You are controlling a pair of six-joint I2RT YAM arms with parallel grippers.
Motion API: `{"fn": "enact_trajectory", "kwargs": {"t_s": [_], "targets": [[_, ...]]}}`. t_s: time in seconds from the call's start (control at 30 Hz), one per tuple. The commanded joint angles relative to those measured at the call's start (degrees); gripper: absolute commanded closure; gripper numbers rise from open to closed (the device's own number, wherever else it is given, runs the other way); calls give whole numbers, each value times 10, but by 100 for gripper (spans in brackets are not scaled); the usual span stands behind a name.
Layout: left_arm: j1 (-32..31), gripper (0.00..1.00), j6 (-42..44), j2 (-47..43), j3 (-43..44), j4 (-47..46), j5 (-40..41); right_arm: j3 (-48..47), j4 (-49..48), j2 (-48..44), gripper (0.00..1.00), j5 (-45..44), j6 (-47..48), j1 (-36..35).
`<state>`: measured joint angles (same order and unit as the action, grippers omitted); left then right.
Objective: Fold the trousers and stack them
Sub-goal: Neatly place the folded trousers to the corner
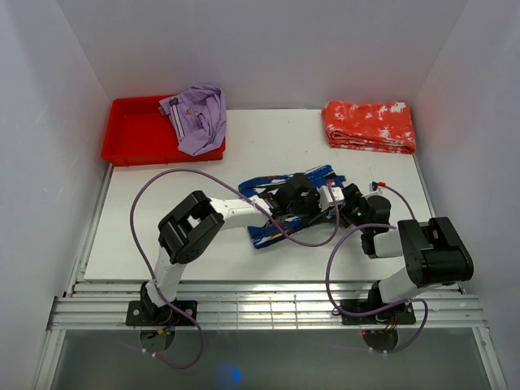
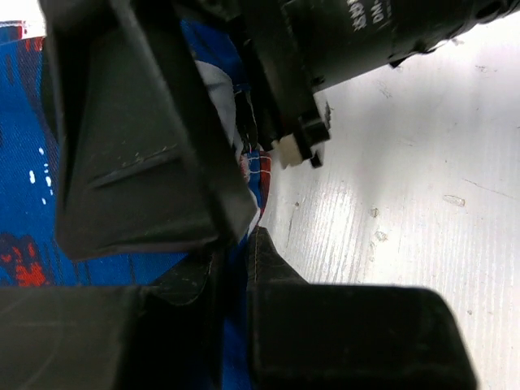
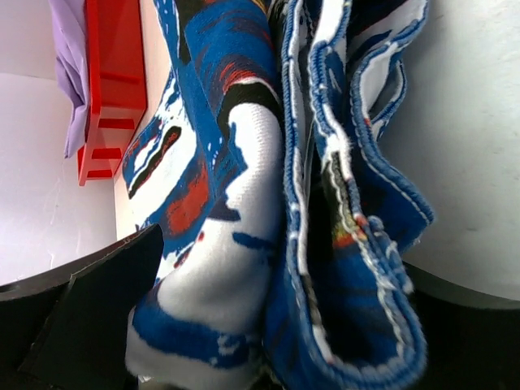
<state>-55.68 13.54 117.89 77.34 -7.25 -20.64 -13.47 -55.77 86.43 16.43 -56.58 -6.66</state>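
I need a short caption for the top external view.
Left gripper and right gripper converge on blue, white and black printed trousers.

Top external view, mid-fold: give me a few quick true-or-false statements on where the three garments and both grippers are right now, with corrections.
1. The plain lilac garment drapes over the rim of the red plastic tray. True.
2. The orange-red garment with white splotches lies in that tray. False: it sits folded at the far right corner of the white table.
3. The blue, white and black print trousers are stacked on the orange-red garment. False: they lie mid-table, apart from it.
4. The right gripper is empty. False: trouser fabric fills the space between its fingers.
5. The left gripper is at the trousers too. True.
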Motion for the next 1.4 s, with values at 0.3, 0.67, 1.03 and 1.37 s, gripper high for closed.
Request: {"fn": "enact_trajectory", "kwargs": {"t_s": [0.3, 0.67, 1.03, 1.37], "targets": [[-7, 100, -4, -45, -31, -10, -63, -42, -70, 30, 75, -36, 58, -21], [11, 38, -2, -246, -161, 111, 3, -177, -117, 33, 92, 50, 137, -22], [86, 18, -41, -459, -231, 260, 70, -415, 213, 57, 92, 36, 326, -41], [124, 18, -26, -496, -250, 259, 60, -630, 194, 180, 92, 34, 346, -23]]}}
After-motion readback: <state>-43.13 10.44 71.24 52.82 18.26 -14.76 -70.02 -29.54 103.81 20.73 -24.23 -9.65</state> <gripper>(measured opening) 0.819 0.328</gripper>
